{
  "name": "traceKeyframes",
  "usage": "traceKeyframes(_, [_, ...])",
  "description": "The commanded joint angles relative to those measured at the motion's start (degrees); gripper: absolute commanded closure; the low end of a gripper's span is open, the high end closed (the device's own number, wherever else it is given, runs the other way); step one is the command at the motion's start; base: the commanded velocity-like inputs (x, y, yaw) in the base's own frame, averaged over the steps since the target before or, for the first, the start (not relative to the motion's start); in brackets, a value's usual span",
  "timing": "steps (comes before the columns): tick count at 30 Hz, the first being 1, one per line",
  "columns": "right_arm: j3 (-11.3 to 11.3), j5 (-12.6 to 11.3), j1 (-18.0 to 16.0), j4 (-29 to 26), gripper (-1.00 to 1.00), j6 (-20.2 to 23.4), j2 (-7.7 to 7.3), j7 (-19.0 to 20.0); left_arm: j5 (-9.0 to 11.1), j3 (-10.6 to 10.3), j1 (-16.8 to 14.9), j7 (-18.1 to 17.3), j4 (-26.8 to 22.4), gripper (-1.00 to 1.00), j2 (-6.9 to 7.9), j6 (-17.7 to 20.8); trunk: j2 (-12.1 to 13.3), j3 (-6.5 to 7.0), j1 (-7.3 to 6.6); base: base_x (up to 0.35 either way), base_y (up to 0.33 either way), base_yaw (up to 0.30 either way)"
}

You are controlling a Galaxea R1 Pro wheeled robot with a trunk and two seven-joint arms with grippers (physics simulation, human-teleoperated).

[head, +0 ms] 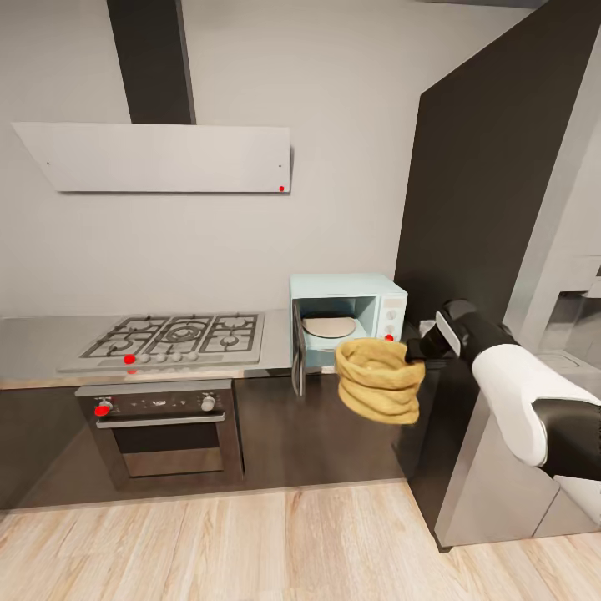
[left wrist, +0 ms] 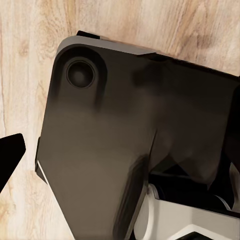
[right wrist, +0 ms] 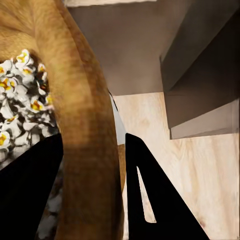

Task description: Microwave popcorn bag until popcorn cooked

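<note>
The tan-brown popcorn bag (head: 380,380) hangs in the air just in front of the microwave (head: 389,302), below its opening. My right gripper (head: 415,351) is shut on the bag's rolled rim from the right. In the right wrist view the rim (right wrist: 85,125) runs between the two black fingers (right wrist: 150,195), and white-and-yellow popcorn (right wrist: 22,107) lies inside the sack. The microwave's door (head: 297,349) stands swung open to the left, showing a round turntable (head: 328,325). It sits at the right end of the grey countertop (head: 33,342). One dark fingertip (left wrist: 9,157) of my left gripper shows over the floor.
A gas hob (head: 179,334) lies in the countertop left of the microwave, above a steel oven (head: 167,430). A flat hood (head: 159,157) hangs above. A tall dark cabinet (head: 476,192) stands right beside the microwave. My dark base (left wrist: 125,125) rests on the wood floor (left wrist: 25,75).
</note>
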Motion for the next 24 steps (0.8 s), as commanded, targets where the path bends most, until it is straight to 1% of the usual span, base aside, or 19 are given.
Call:
traceKeyframes(1, [0.07, 0.51, -0.06, -0.84, 1.0, 0.19, 0.03, 0.06, 0.22, 0.07, -0.01, 0.06, -0.04, -1.0, -0.02, -0.12, -0.06, -0.09, 0.01, 0.0, 0.0, 0.0])
traceKeyframes(11, [0.01, 0.36, 0.1, -1.67, 1.0, 0.19, 0.32, -0.65, 0.22, 0.19, -0.01, 0.06, -0.12, -1.0, -0.14, -0.12, -0.06, -0.09, 0.01, 0.008, 0.0, 0.0])
traceKeyframes(14, [-0.06, 0.27, 0.08, -1.66, 1.0, 0.19, 0.37, -0.65, 0.22, 0.09, -0.01, 0.06, -0.12, -1.0, -0.06, -0.12, -0.06, -0.09, 0.01, 0.201, 0.0, 0.0])
traceKeyframes(19, [-0.19, 0.25, 0.07, -1.73, 1.0, 0.19, 0.38, -0.3, 0.29, 0.07, -0.01, 0.06, -0.12, -1.0, 0.05, -0.04, -0.06, -0.09, 0.01, 0.305, 0.0, 0.0])
traceKeyframes(20, [-0.47, 0.27, 0.08, -1.74, 1.0, 0.19, 0.38, -0.25, 0.3, 0.07, -0.01, 0.06, -0.12, -1.0, 0.05, -0.04, -0.06, -0.09, 0.01, 0.319, 0.0, 0.0])
traceKeyframes(22, [-2.57, 0.33, 0.11, -1.74, 1.0, 0.19, 0.36, -0.22, 0.3, 0.07, -0.01, 0.06, -0.12, -1.0, 0.06, -0.04, -0.06, -0.09, 0.01, 0.32, 0.0, 0.0])
traceKeyframes(23, [-4.6, 0.38, 0.1, -1.75, 1.0, 0.19, 0.32, -0.35, 0.3, 0.07, -0.01, 0.06, -0.12, -1.0, 0.06, -0.03, -0.06, -0.09, 0.01, 0.321, 0.0, 0.0])
traceKeyframes(24, [-5.54, 0.43, 0.11, -1.75, 1.0, 0.19, 0.31, -0.45, 0.3, 0.06, -0.01, 0.06, -0.12, -1.0, 0.05, -0.03, -0.06, -0.09, 0.01, 0.321, 0.0, 0.0])
